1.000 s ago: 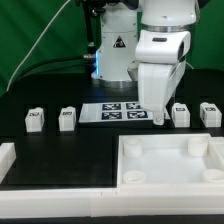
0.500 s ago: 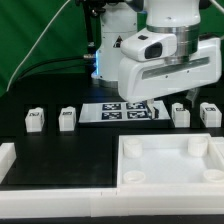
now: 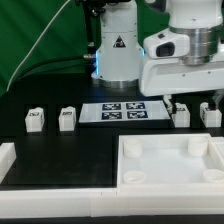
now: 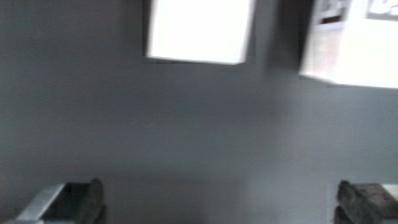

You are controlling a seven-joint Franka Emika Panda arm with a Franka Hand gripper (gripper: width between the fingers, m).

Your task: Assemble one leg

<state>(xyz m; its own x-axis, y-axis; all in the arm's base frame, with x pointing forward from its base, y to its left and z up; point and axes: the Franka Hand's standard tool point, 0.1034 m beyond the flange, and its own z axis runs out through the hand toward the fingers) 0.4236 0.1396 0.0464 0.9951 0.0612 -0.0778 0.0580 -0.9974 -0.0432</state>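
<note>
The leg (image 3: 181, 115) sits squat, tag facing the exterior camera, long axis unclear, near the released tool (image 4: 221, 198)

Claw (image 3: 195, 99) above legs (image 3: 181, 115), view's rt.

Marker board (image 3: 122, 112) on black table (image 3: 60, 145); green curtain (image 3: 40, 30) behind

The arm (image 3: 185, 60) is showing white rounded shells, a black triangle sticker (image 3: 118, 42) on its base (image 3: 118, 65) and dark fingers (image 4: 68, 203) on its gripper (image 4: 210, 203).
</note>
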